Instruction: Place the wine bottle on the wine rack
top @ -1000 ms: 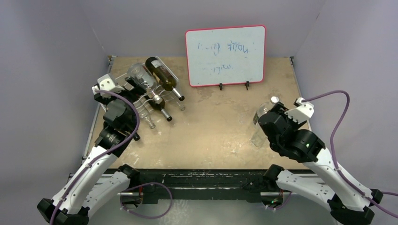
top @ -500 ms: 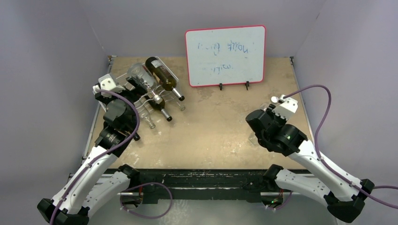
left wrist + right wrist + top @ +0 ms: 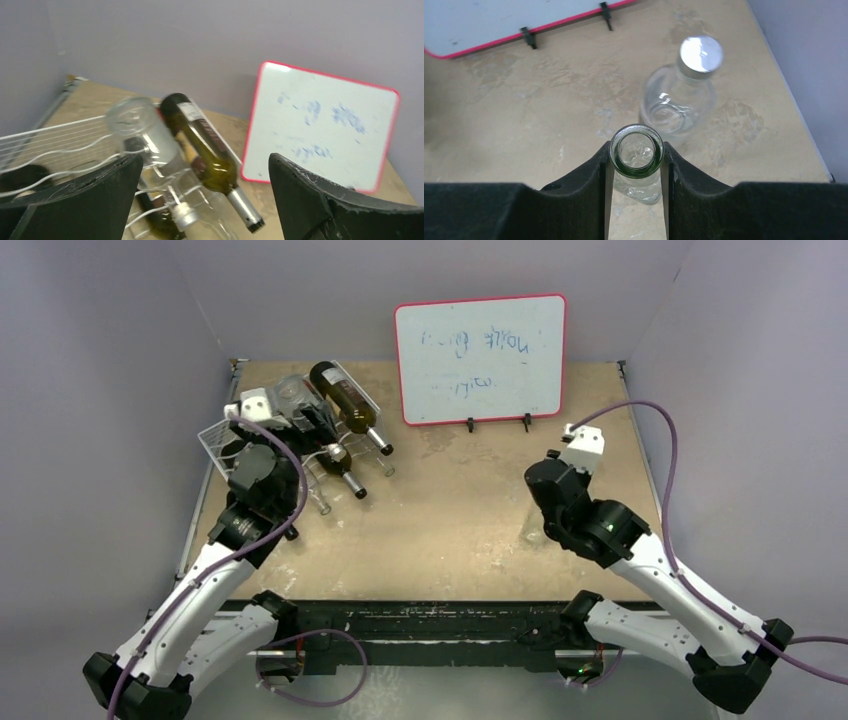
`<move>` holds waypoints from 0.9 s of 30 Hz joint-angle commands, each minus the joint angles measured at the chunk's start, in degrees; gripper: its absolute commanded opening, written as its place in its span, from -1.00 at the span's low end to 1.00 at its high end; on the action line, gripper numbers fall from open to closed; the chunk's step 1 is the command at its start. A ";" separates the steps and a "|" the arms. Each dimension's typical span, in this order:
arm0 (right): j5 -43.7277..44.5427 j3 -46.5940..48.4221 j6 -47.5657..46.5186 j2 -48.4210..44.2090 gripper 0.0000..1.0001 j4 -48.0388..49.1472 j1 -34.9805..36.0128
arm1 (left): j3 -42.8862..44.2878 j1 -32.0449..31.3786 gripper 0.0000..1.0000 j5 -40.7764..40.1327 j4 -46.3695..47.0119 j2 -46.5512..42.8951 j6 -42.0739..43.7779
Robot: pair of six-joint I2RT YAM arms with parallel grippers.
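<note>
In the right wrist view my right gripper (image 3: 636, 151) is shut on the open neck of a clear, green-tinted wine bottle (image 3: 637, 173), which stands upright on the table. In the top view the right arm hides most of this bottle, and the gripper (image 3: 550, 498) is at the right of the table. The white wire wine rack (image 3: 222, 435) stands at the far left with several bottles lying on it, among them a clear one (image 3: 142, 132), a dark green one (image 3: 200, 140) and a lower dark one (image 3: 340, 465). My left gripper (image 3: 205, 200) hangs open above the rack, holding nothing.
A second clear bottle with a silver cap (image 3: 684, 92) stands just beyond the held one. A red-framed whiteboard (image 3: 480, 358) stands at the back centre. Purple walls close off the table on three sides; its right edge is close to the capped bottle.
My right gripper has closed on the bottle neck while the arm swung left and forward. The left gripper has moved right over the rack's top bottles.
</note>
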 commanded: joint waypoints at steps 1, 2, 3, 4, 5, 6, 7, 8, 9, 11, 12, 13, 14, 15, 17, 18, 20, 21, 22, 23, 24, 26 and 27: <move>-9.49 6.80 -14.91 0.28 -1.00 14.52 -0.19 | 2.57 0.41 0.96 21.04 3.09 3.06 2.22; -11.45 7.90 -16.61 0.64 -1.00 15.92 -0.19 | 2.41 0.41 0.96 24.74 3.88 3.99 2.68; -13.47 8.88 -17.82 1.19 -1.00 16.81 -0.19 | 2.17 0.39 0.96 28.67 4.68 4.95 2.41; -15.45 9.68 -19.20 1.69 -1.00 17.95 -0.19 | 1.89 0.41 0.96 31.53 5.44 5.95 2.52; -17.33 10.53 -20.09 2.22 -1.00 18.62 -0.19 | 1.52 0.40 0.96 34.71 6.57 6.57 2.76; -18.80 11.33 -20.76 3.01 -1.00 19.34 -0.19 | 1.04 0.41 0.97 37.75 7.62 7.16 2.74; -20.27 12.01 -21.38 3.61 -1.00 20.06 -0.19 | 0.57 0.41 0.98 40.78 8.71 7.61 2.80; -21.76 12.77 -21.96 4.24 -1.00 20.54 -0.19 | -0.15 0.37 0.99 44.00 10.20 7.95 2.77; -23.62 13.42 -22.39 4.87 -1.00 20.98 -0.19 | -1.37 0.36 0.99 47.20 11.90 8.21 2.76; -26.16 15.18 -23.26 6.00 -1.00 21.71 -0.19 | -3.29 0.33 1.00 54.51 15.61 9.05 2.71; -27.39 15.99 -23.52 6.56 -1.00 21.86 -0.19 | -3.74 0.20 0.99 58.00 16.72 9.63 2.95; -28.55 16.80 -23.73 6.96 -1.00 22.06 -0.19 | -3.68 -0.15 0.98 61.08 16.76 10.38 3.32; -29.62 17.62 -23.92 7.35 -1.00 22.32 -0.19 | -3.44 -0.69 0.98 63.35 16.15 11.15 3.96; -30.92 18.37 -24.08 7.68 -1.00 22.62 -0.17 | -3.15 -1.54 0.97 65.70 15.36 11.80 5.02; -33.73 19.95 -24.30 8.37 -1.00 23.23 -0.19 | -3.54 -3.29 0.96 69.24 14.21 12.64 7.82; -35.40 20.81 -24.50 8.65 -1.00 23.54 -0.19 | -3.69 -4.21 0.96 69.58 13.29 12.88 9.69; -38.15 22.48 -24.50 9.24 -1.00 23.94 -0.20 | -3.65 -6.21 0.96 69.28 10.20 13.12 12.77; -40.04 23.35 -24.50 9.59 -1.00 24.13 -0.21 | -3.62 -7.06 0.96 68.73 9.46 13.23 13.58; -41.31 24.09 -24.47 9.95 -1.00 24.38 -0.19 | -3.69 -7.59 0.95 68.32 9.30 13.32 13.83; -42.64 24.94 -24.47 10.35 -1.00 24.59 -0.19 | -3.84 -7.87 0.95 67.94 9.48 13.49 13.84; -43.96 25.67 -24.48 10.74 -1.00 24.79 -0.19 | -4.09 -8.19 0.95 67.40 9.99 13.66 13.65; -46.32 27.17 -24.10 11.60 -1.00 25.19 -0.19 | -5.05 -8.76 0.93 66.76 12.92 14.33 12.54; -47.58 27.94 -24.01 11.96 -1.00 25.47 -0.21 | -6.04 -9.41 0.93 65.46 15.00 14.58 12.11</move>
